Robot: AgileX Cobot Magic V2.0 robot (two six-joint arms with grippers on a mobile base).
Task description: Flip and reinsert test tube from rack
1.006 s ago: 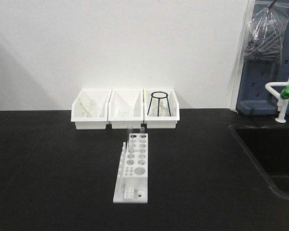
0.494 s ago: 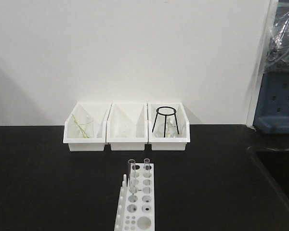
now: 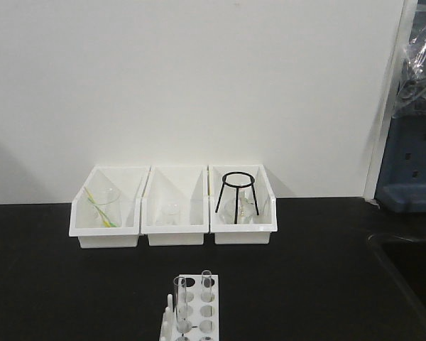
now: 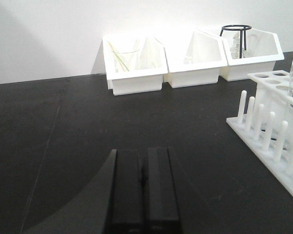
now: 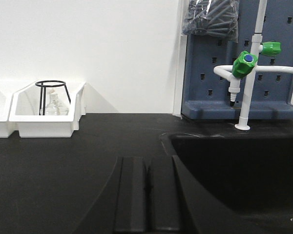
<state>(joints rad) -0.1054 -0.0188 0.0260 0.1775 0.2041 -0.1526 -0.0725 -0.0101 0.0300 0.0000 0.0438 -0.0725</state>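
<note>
We judged nothing done: wide clear glass test tube (image 3: 179,304) stood at white plastic rack's (image 3: 215,323) 12 o'clock end; left end effector (image 4: 142,195) and right end effector (image 5: 146,195) were closed, empty.

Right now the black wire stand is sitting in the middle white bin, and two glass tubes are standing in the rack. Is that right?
Not quite. The black wire stand sits in the right-end bin of the row, not the middle bin. The front-facing view shows it. The two glass tubes do stand in the rack.

matte black left gripper (image 4: 143,152) and right gripper (image 5: 147,158), each with two flat rectangular fingers (image 4: 127,185), curved base
</note>
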